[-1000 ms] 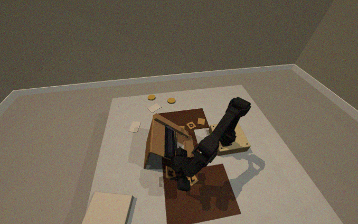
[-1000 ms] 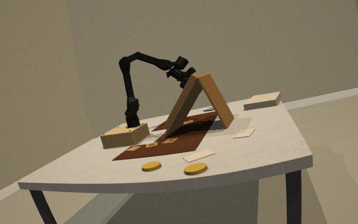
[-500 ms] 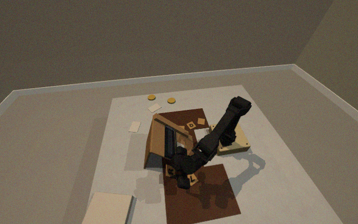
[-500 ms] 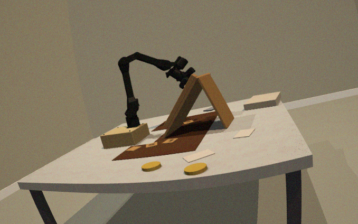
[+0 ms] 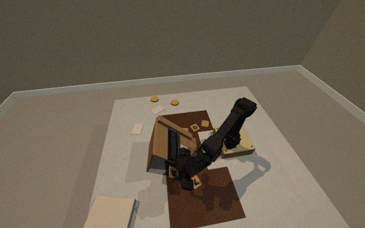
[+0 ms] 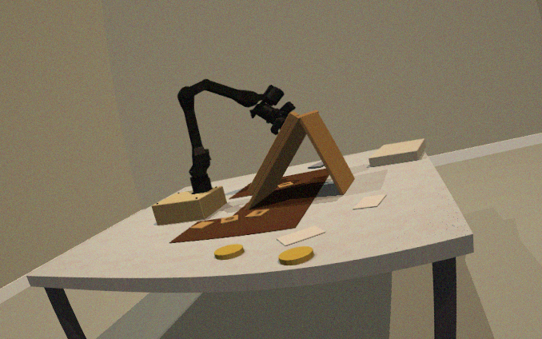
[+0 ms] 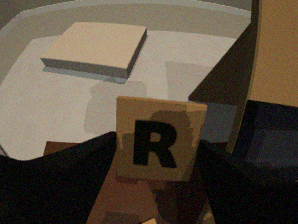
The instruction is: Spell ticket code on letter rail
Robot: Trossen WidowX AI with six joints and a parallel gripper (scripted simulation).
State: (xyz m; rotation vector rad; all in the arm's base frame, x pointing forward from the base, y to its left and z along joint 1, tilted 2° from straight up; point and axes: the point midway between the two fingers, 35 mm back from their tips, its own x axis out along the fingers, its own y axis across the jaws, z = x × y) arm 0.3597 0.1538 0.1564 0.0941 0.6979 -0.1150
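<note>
Best done slowly here: R tile [image 7: 156,141] squared to the dark letter rail [image 5: 173,144] on the sloped board [image 5: 159,139], edge matched to the rail's open end before any push, then slid straight along the channel and pressed home before release. Worth checking against the ticket first, though which pale card on the surface [image 6: 412,227] is the ticket cannot be told, and its print is too small to read. Care needed near the L tile [image 5: 196,181] lying on the brown mat [image 5: 206,204] just below, and near the board's corner, close at the right in the wrist view. Gripper [image 5: 184,172] clamped at a middling width on the R tile, held upright, raised above the mat, beside the board's near end, not yet in the rail.
</note>
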